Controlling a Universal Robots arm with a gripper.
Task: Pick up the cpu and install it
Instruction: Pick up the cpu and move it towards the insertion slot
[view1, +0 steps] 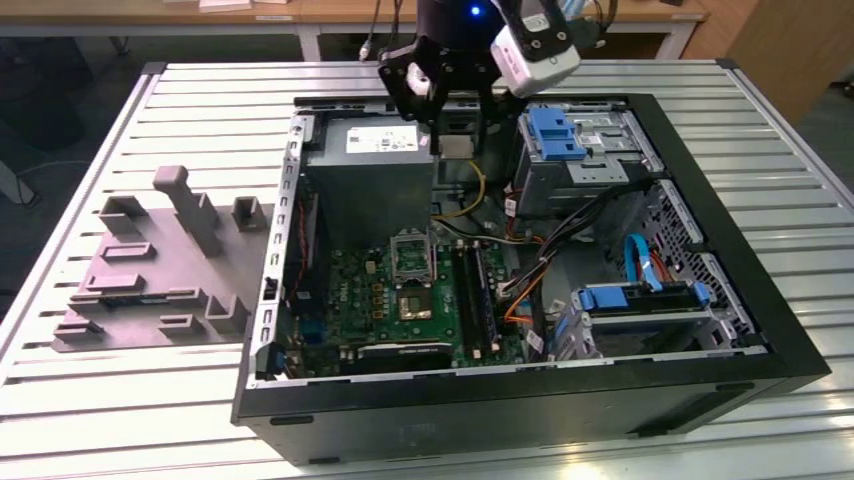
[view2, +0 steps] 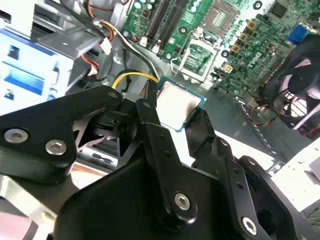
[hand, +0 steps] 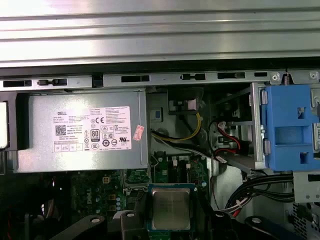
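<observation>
My gripper (view1: 454, 146) hangs over the back of the open computer case (view1: 747, 300), shut on the cpu (view1: 458, 148). The cpu is a small flat square with a silvery top and blue-green rim, clamped by its edges between the black fingers in both wrist views (view2: 176, 102) (hand: 171, 207). It is in the air above the power supply's edge. The metal-framed socket (view1: 412, 256) lies lower on the green motherboard (view1: 354, 300), toward the case's front. In the second wrist view the socket (view2: 198, 56) is beyond the cpu.
A grey power supply (view1: 371, 165) (hand: 80, 130) sits beside the gripper. Blue drive brackets (view1: 554, 135) (hand: 290, 127) and bundled cables (view1: 534, 265) fill the exterior view's right side. A grey plastic fixture (view1: 147, 270) lies on the slatted table (view1: 80, 400), at the exterior view's left.
</observation>
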